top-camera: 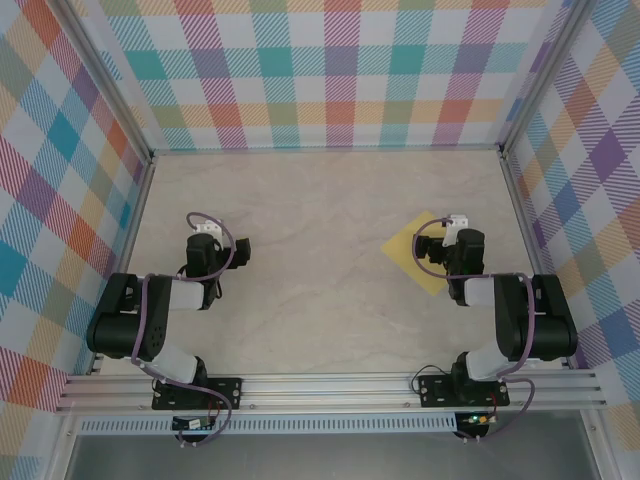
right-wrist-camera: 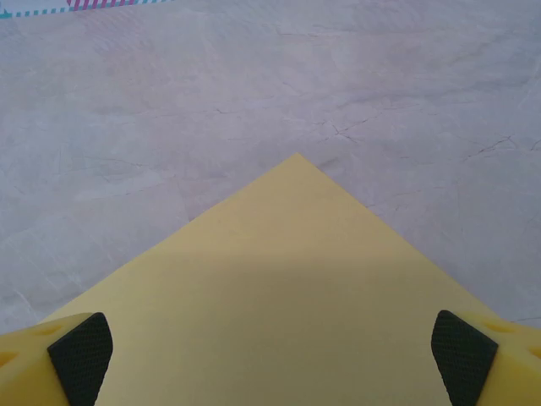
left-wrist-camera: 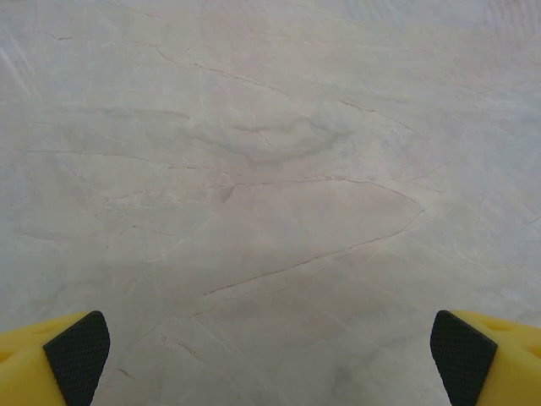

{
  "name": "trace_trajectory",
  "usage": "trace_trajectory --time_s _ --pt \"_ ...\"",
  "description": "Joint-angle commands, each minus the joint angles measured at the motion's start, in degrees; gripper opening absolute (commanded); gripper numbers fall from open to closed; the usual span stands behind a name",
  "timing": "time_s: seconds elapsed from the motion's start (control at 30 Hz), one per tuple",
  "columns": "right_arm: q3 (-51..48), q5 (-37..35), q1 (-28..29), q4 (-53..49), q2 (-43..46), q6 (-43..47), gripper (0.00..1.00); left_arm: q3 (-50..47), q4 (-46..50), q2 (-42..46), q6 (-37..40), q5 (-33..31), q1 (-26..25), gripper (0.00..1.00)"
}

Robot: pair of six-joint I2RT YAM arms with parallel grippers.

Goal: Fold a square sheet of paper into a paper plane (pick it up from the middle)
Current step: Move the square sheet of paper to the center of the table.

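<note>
right gripper (right-wrist-camera: 270,364) wide open, nothing held, sits over paper (right-wrist-camera: 296,279), pads out at either side of it. paper flat on desk (top-camera: 320,200), right half, one corner pointing away from gripper. left gripper (left-wrist-camera: 270,355) also wide open, empty, over bare desk, well apart from paper.

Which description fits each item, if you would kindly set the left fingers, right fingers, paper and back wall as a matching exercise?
1. left fingers
2. right fingers
3. square sheet of paper
4. back wall

A. checked in many colours
B. apart over the yellow sheet
C. flat on the table's right side
D. apart over bare table

Pairs: 1-D; 2-B; 3-C; 4-A.
</note>
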State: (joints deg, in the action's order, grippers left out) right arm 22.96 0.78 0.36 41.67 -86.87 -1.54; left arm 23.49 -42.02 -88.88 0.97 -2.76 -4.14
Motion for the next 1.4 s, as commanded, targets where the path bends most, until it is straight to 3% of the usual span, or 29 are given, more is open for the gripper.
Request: trace_trajectory --time_s 0.0,1.03,1.2,1.27,1.37 --pt "1.3 1.61 -0.36 3.58 -0.66 1.18 1.0 1.44 -2.71 -0.77 0.94 0.96 1.15 1.0" --pt "1.29 2.71 -0.43 3.21 -0.31 1.56 1.0 1.19 -3.0 -0.55 0.79 1.04 1.18 1.0" --pt "0.88 0.03 0.76 2.41 1.86 2.05 1.0 0.29 -2.58 2.13 0.19 -0.21 1.19 1.0" --pt "1.31 -2.59 1.02 -0.64 4.73 1.17 1.0 0.6 0.84 5.3 -0.35 -0.78 1.3 1.0" --pt "8.45 -7.09 0.95 -21.37 9.88 -3.68 1.0 1.53 7.68 10.66 -2.03 -1.33 1.67 1.0"
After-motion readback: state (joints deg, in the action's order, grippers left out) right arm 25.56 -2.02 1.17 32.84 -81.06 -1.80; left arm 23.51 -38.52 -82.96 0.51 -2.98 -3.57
